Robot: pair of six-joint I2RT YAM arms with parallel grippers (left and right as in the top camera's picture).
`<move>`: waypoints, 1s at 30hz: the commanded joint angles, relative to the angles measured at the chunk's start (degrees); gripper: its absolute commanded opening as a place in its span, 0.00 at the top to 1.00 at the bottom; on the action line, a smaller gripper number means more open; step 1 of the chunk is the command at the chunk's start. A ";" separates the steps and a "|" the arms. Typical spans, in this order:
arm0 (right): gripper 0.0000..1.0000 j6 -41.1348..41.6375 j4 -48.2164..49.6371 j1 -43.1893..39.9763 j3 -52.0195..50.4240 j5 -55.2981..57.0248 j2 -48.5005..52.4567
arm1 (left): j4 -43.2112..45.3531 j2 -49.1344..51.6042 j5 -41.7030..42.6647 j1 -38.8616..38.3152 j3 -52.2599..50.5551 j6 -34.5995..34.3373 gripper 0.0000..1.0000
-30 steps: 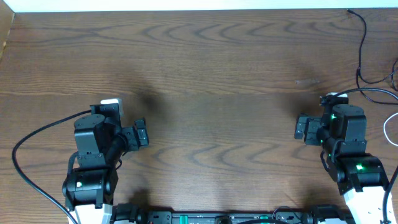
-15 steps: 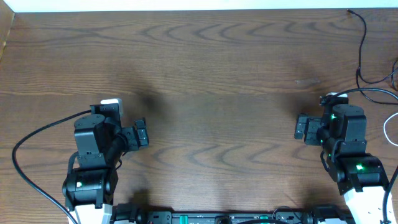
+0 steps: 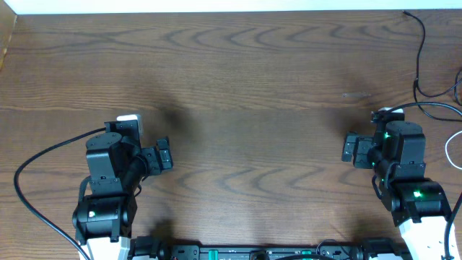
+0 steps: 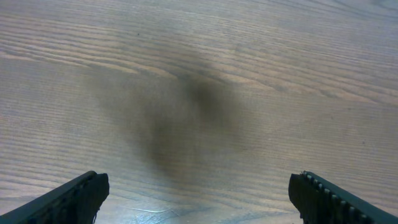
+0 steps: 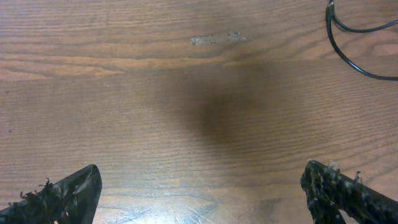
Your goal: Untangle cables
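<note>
A thin black cable (image 3: 418,61) with a small plug end runs down the table's far right edge. A loop of it shows in the top right corner of the right wrist view (image 5: 346,41). A white cable (image 3: 452,149) curves at the right border, mostly out of frame. My left gripper (image 3: 166,154) hovers over bare wood at the left, open and empty (image 4: 198,186). My right gripper (image 3: 349,149) is open and empty too (image 5: 202,180), well to the left of those cables.
The brown wooden table (image 3: 245,87) stretches between both arms. A thick black cable (image 3: 32,170) loops to the left arm's base. A small pale scuff (image 5: 216,38) marks the wood ahead of the right gripper. The table's far edge meets a white strip at the top.
</note>
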 commanded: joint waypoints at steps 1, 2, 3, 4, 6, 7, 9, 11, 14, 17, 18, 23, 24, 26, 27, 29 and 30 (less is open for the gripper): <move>0.01 -0.13 -0.22 -0.35 0.02 0.70 -0.57 | 0.24 -0.15 -0.52 -0.17 0.28 -0.72 0.02; 0.01 -0.11 -0.22 -0.35 0.02 0.70 -0.57 | 0.26 -0.17 -0.52 -0.17 0.28 -0.72 0.02; 0.01 -0.13 -0.22 -0.35 0.02 0.70 -0.57 | 0.20 -0.15 -0.52 -0.17 0.28 -0.72 0.02; 0.01 -0.13 -0.22 -0.35 0.04 0.68 -0.57 | -0.26 -0.15 -0.52 -0.17 0.28 -0.72 0.02; 0.01 -0.13 -0.22 -0.35 0.02 0.70 -0.57 | -1.75 -0.24 -0.57 -0.17 0.28 -0.66 0.02; 0.01 -0.13 -0.22 -0.35 0.02 0.70 -0.57 | -2.03 -0.28 -0.94 -0.17 0.28 -0.61 0.02; 0.01 -0.13 -0.22 -0.35 0.04 0.70 -0.57 | -2.05 -0.50 -1.64 -0.17 0.28 -0.68 0.02; 0.01 -0.13 -0.22 -0.35 0.02 0.70 -0.57 | -1.81 -1.95 -2.08 -0.17 0.28 -0.63 0.02; 0.01 -0.13 -0.22 -0.35 0.02 0.70 -0.57 | -1.27 -5.95 -3.65 -0.17 0.26 -0.61 0.02; 0.01 -0.13 -0.22 -0.35 0.02 0.70 -0.57 | 0.09 -13.18 -6.32 -0.17 -1.64 -0.48 0.02; 0.01 -0.13 -0.22 -0.35 0.02 0.70 -0.57 | 1.27 -15.04 -6.51 -0.17 -2.73 -0.50 0.02; 0.01 -0.13 -0.22 -0.35 0.02 0.70 -0.57 | 4.98 -28.52 -6.29 -0.81 -12.90 -0.74 0.02; 0.01 -0.13 -0.22 -0.35 0.02 0.70 -0.57 | 5.01 -29.77 -6.29 -1.09 -13.90 -0.74 0.02; 0.01 -0.13 -0.22 -0.35 0.02 0.70 -0.57 | 5.11 -33.18 -6.32 -2.03 -16.96 -0.74 0.02; 0.01 -0.13 -0.22 -0.35 0.02 0.70 -0.57 | 5.11 -34.51 -6.29 -2.25 -18.03 -0.74 0.02; 0.01 -0.13 -0.22 -0.35 0.02 0.70 -0.57 | 5.20 -36.96 -6.32 -2.56 -19.98 -0.94 0.02; 0.01 -0.13 -0.22 -0.35 0.02 0.70 -0.57 | 5.31 -38.27 -6.32 -2.54 -21.03 -0.92 0.02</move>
